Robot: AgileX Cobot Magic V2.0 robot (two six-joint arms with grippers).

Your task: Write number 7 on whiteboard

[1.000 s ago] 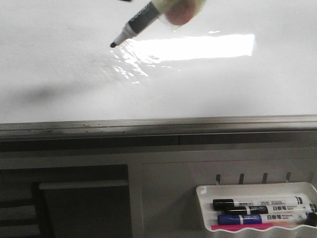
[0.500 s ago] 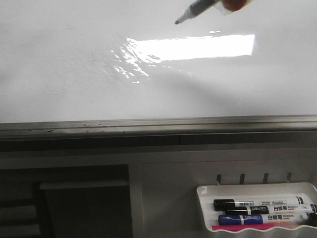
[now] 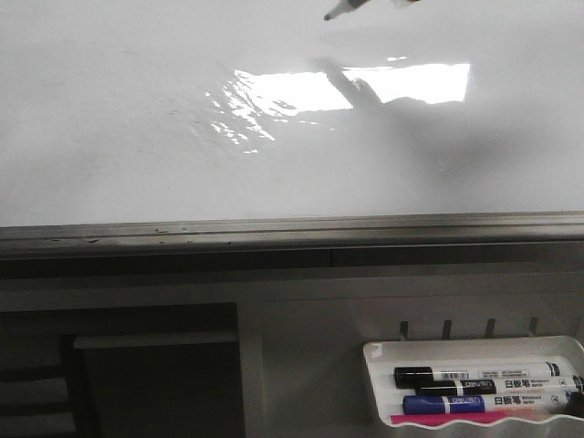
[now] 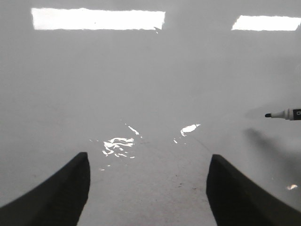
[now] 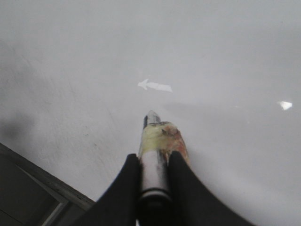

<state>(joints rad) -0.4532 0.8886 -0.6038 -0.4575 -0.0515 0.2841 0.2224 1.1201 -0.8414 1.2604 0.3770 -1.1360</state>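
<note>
Bringing the marker (image 3: 339,10) down onto the whiteboard (image 3: 109,137) is the step in hand, by my reading, since no stroke of the number 7 shows on the board in any view. In the front view only the marker's dark tip and a short grey stretch of barrel peek in at the 12 o'clock edge, slightly toward 1 o'clock, with its shadow falling across the bright glare (image 3: 401,84) below it. The tip looks clear of the surface, though I cannot be sure of the gap.

The right gripper (image 5: 151,176) pinches the marker barrel between its two dark fingers, nib pointing away over the white surface. The left gripper (image 4: 148,188) is spread wide and holds nothing; from its wrist view the marker tip (image 4: 282,114) enters from the 3 o'clock edge.

To do this well, I judge the nib should meet the board squarely and lightly, at the start of the top bar, with even pressure kept through the corner into the slanted stem. Too steep a press could skid on the glossy face. Starting so near the 12 o'clock edge still leaves room for the stem downward.

Against a second ago, the marker has travelled from about 11 o'clock of the glare up and rightward, nearly out of the front view. The tray (image 3: 474,349) of spare pens at 5 o'clock is unchanged.
</note>
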